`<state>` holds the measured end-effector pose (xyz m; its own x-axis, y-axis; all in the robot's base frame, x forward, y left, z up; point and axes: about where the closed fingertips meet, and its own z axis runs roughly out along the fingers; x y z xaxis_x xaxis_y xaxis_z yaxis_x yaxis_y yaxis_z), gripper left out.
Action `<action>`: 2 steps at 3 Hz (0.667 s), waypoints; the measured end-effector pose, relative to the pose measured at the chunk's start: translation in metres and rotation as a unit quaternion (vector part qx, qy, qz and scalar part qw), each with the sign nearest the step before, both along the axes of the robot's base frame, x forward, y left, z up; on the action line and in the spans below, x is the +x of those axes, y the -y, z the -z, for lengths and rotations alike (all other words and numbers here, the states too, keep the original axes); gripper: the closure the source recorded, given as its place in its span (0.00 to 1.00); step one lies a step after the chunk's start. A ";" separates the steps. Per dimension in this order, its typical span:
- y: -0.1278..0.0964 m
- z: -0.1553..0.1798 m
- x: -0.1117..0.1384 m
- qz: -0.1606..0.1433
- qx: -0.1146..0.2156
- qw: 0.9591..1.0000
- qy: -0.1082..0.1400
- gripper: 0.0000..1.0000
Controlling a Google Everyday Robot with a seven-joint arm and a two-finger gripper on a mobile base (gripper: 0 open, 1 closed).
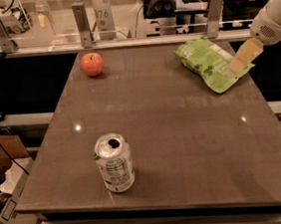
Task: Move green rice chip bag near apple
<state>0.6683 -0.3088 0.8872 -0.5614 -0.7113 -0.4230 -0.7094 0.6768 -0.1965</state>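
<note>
The green rice chip bag [209, 63] lies flat at the far right of the grey table [172, 130]. The red-orange apple [92, 64] sits at the far left of the table, well apart from the bag. My gripper [239, 63] reaches in from the upper right on a white arm [271, 22]. Its pale tip is over the bag's right edge.
A silver drink can [114, 163] stands upright near the table's front left. A rail with metal posts [82, 25] runs along the far edge. Boxes and cables lie on the floor at the left [8, 188].
</note>
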 end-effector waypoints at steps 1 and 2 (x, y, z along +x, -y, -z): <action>-0.002 0.021 0.019 0.019 0.021 0.999 -0.016 0.00; -0.013 0.033 0.029 0.022 0.038 0.999 -0.025 0.00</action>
